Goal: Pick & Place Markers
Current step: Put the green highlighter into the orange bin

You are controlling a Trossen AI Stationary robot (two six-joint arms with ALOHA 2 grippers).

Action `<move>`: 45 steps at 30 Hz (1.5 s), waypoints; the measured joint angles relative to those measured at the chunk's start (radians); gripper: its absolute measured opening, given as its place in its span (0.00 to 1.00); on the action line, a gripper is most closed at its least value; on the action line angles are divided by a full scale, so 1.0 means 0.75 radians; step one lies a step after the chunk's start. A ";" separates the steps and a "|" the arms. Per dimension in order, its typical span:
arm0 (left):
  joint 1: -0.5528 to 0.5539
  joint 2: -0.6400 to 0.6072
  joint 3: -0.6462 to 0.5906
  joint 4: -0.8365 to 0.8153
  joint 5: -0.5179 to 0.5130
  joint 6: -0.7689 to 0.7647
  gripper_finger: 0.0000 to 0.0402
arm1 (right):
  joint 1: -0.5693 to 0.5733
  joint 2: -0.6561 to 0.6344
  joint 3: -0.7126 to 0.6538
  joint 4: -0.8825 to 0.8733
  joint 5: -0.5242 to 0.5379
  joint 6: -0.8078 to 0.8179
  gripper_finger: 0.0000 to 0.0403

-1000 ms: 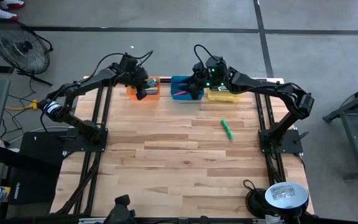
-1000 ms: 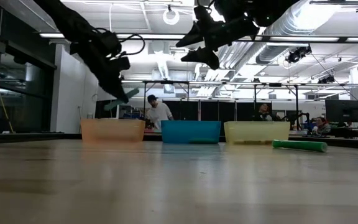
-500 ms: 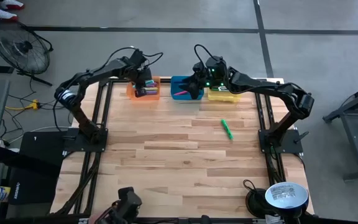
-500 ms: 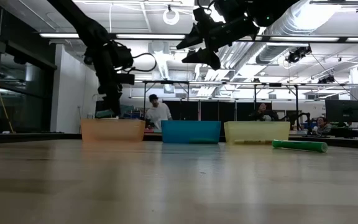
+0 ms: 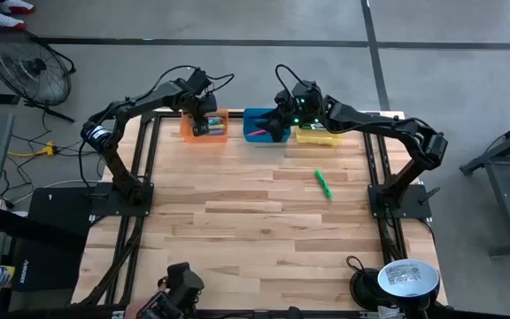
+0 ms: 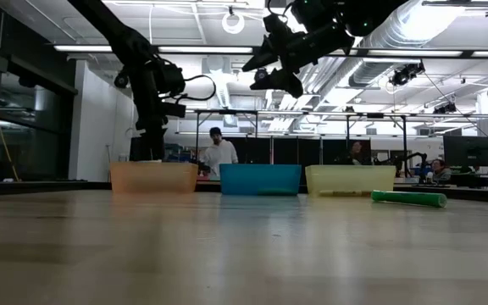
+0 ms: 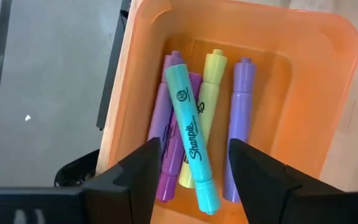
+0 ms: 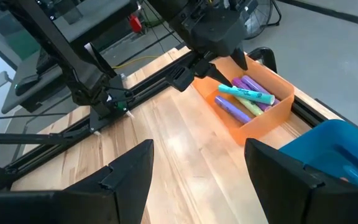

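text: "Sharpie" | on: teal marker (image 7: 192, 139) | in: orange bin (image 7: 303, 93)

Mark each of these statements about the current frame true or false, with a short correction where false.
1. A teal marker lies on top of the purple and yellow markers in the orange bin. True.
2. The left gripper grips the teal marker. False: its fingers stand open above the bin, the marker lying free.
3. A green marker lies on the table, outside the bins. True.
4. The right gripper rests on the table by the green marker. False: it hangs open in the air near the blue bin.
5. The yellow bin stands between the other two. False: the blue bin does.
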 joint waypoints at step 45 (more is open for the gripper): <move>-0.073 -0.266 0.007 0.048 1.124 -0.367 0.20 | 0.130 -0.076 -0.024 -1.483 0.498 0.374 0.60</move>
